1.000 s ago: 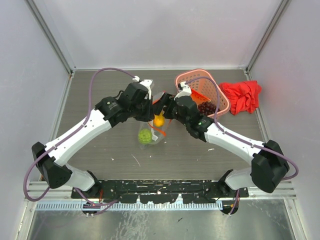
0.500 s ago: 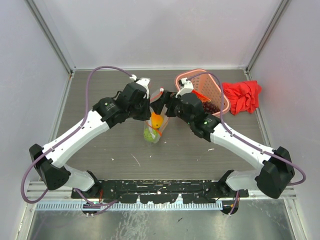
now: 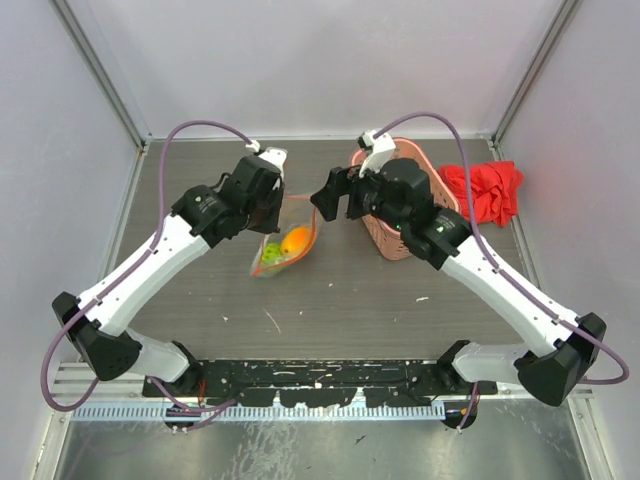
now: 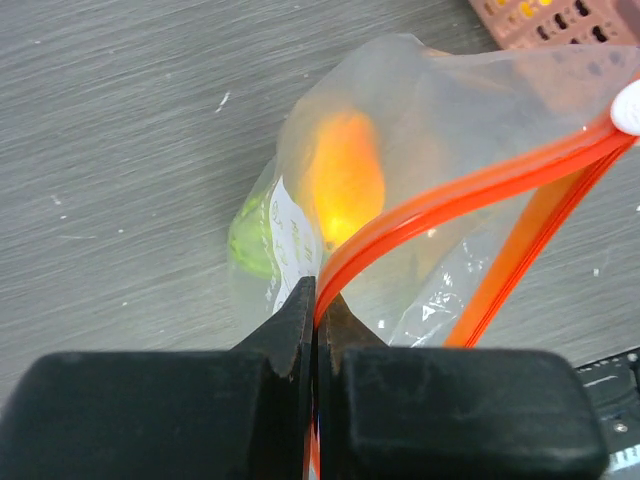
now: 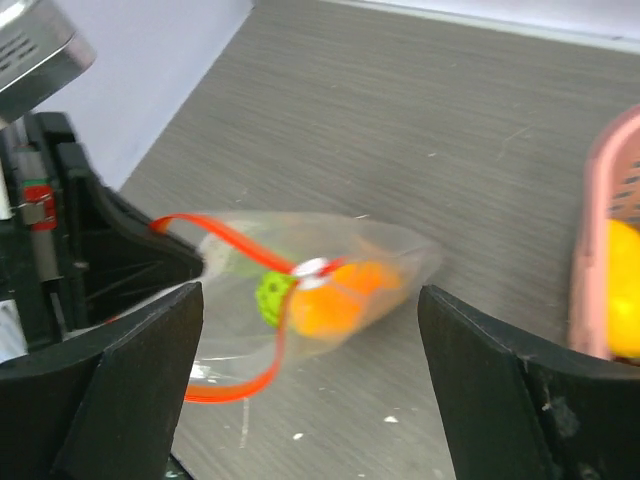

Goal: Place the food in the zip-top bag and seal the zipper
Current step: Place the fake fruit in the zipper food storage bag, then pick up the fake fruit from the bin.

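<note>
- Pinching the zipper (image 4: 470, 190) of the zip-top bag (image 4: 420, 150) between fully closed jaws, in the left wrist view: left gripper (image 4: 318, 300), clamped on the orange-red strip close to one end.
- Hanging from that grip at about 9 o'clock of the middle of the table (image 3: 330, 300) in the top view, closed end pointing toward 7 o'clock. Cannot tell whether that end rests on the wood.
- Holding two pieces of the food inside the clear plastic: an orange piece (image 4: 345, 180) and, at its 8 o'clock, a bumpy lime-green ball (image 4: 250, 245), close together.
- Gaping at the mouth: the two halves of the strip split apart into an open loop, unsealed, with a small white piece (image 5: 310, 267) sitting on it in the right wrist view.
- Standing with jaws spread wide and nothing gripped: right gripper (image 3: 337, 197), at 2 o'clock of the bag and near the free end of the mouth. Framing the bag from either side without touching it: its dark fingers (image 5: 130, 400).
- Sitting at 1 o'clock of the table's middle, largely hidden under the right arm: pink lattice basket (image 3: 388, 245).
- Containing a yellow piece (image 5: 625, 260), seen at the 3 o'clock edge of the right wrist view. Cannot tell the rest of the basket's contents, covered by the arm.
- Lying just beside the basket at its 3 o'clock, near the far right corner: crumpled red cloth (image 3: 485, 192).
</note>
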Robot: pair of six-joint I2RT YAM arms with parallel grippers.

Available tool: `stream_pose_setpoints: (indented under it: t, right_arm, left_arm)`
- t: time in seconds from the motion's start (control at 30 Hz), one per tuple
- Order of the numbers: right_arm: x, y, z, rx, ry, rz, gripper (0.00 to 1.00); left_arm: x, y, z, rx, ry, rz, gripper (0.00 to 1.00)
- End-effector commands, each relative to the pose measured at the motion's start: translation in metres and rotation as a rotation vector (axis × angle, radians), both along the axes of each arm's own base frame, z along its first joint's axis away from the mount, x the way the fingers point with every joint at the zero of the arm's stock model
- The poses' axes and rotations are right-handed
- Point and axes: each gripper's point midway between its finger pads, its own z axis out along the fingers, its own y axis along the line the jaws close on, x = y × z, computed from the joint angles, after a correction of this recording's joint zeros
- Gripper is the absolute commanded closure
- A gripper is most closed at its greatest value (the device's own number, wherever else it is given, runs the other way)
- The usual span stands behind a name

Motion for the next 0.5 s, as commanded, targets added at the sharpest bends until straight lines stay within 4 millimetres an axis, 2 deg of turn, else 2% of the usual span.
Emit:
stream_pose_setpoints:
  t: [0.0, 0.17, 0.33, 0.47]
  right_arm:
    - [0.021, -0.042, 0.012, -0.137, -0.048, -0.077, 0.08]
    - [0.058, -0.087, -0.008, -0.239, -0.012, -0.197, 0.08]
    - [0.095, -0.129, -0.041, -0.346, 0.054, -0.288, 0.08]
    - [0.123, -0.152, -0.069, -0.432, 0.097, -0.317, 0.08]
  left_arm:
    - [0.006, 0.024, 0.029, 0.043, -0.108, 0.024, 1.0]
    - [0.005, 0.038, 0.029, 0.079, -0.152, 0.042, 1.0]
    - [0.005, 0.05, 0.025, 0.103, -0.182, 0.055, 1.0]
    - [0.004, 0.055, 0.027, 0.094, -0.207, 0.06, 1.0]
